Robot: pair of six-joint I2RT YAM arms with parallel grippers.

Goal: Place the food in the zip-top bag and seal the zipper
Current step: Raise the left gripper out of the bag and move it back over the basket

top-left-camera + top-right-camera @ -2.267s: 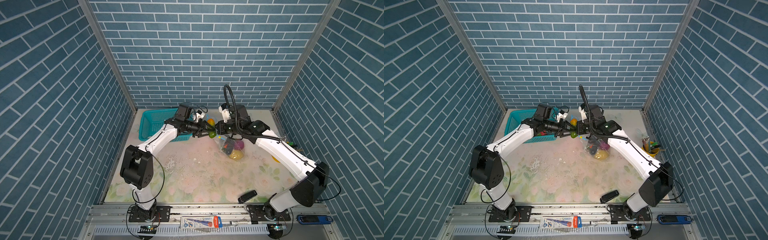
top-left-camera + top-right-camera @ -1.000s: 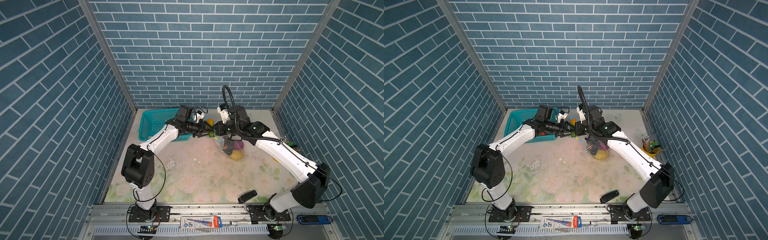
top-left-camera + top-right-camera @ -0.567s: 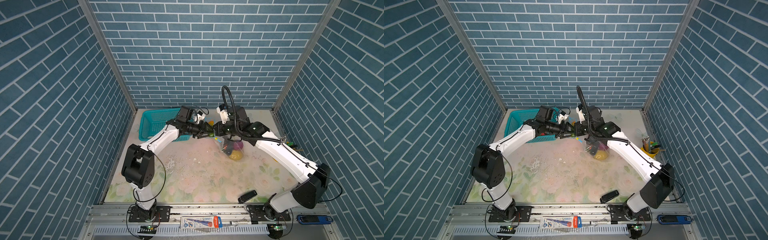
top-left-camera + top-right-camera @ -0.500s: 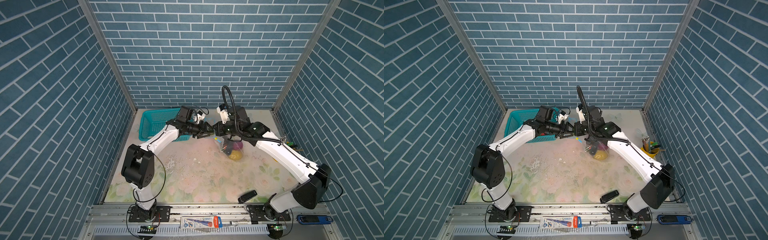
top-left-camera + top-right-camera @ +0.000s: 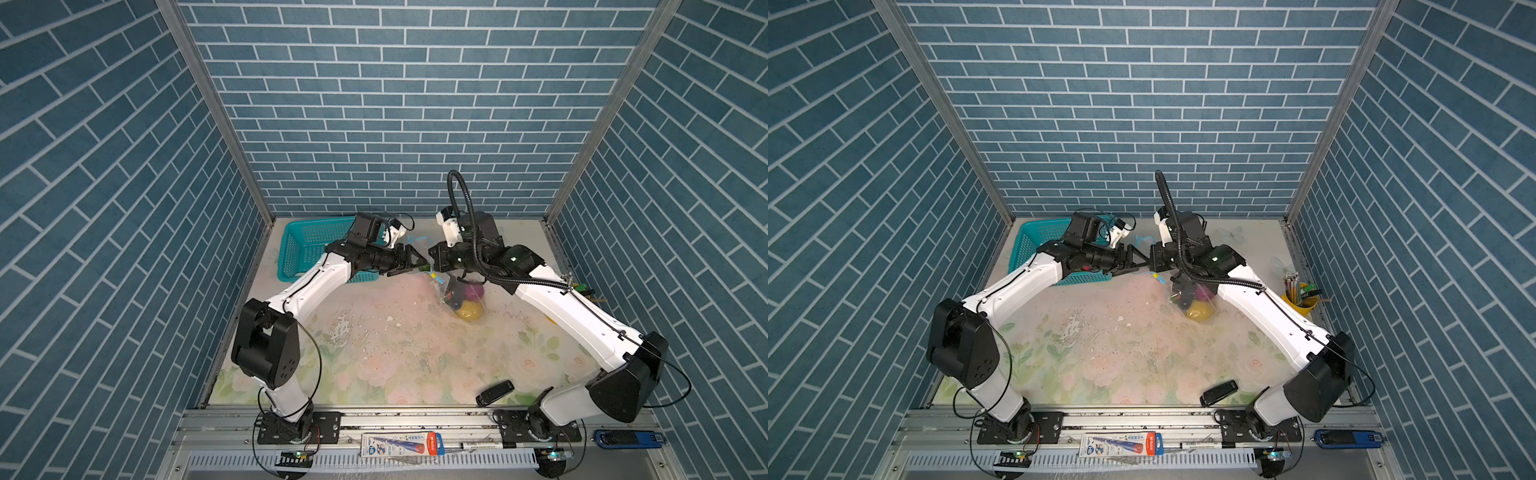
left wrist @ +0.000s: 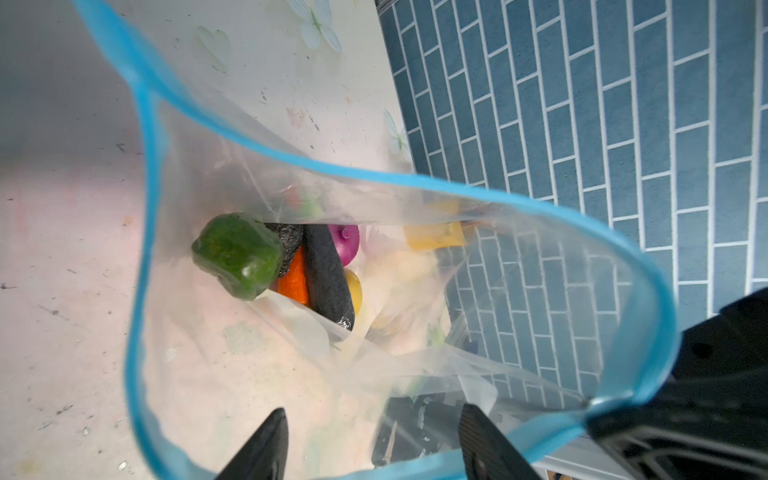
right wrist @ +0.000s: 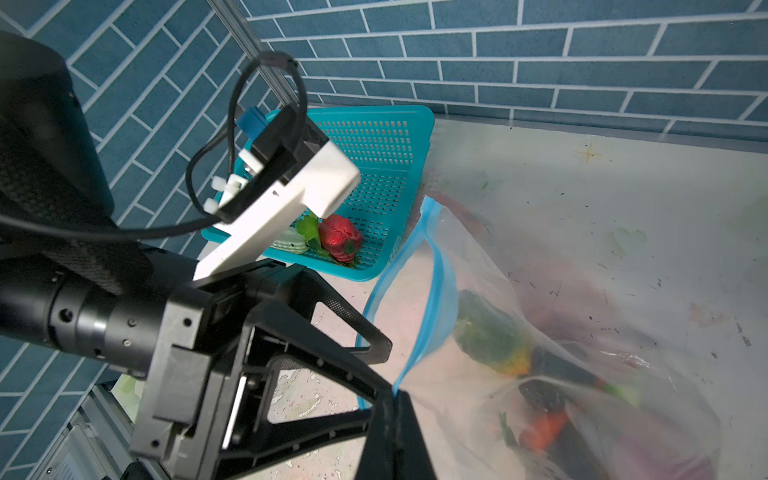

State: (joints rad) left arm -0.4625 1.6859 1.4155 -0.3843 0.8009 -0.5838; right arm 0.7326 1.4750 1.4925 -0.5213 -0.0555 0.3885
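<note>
The bag is clear and crinkled. Its mouth is rimmed by a light blue zipper, which gapes in a wide loop in the left wrist view. The bag hangs by that rim over the back middle of the bench, to the right of the teal basket, and its loaded bottom sags onto the bench.

A blocky, glossy green piece, perhaps a bell pepper, lies uppermost inside. It leans on a dark eggplant. An orange carrot is wedged between the two, with a purple onion and a yellow fruit beyond the eggplant. Through the film everything looks hazy in the right wrist view.

The right gripper is clenched on the zipper at one side of the mouth and holds it up. The left gripper is released, its jaws spread and empty, poised at the mouth and pointing in.

A red pepper lies in the basket.
</note>
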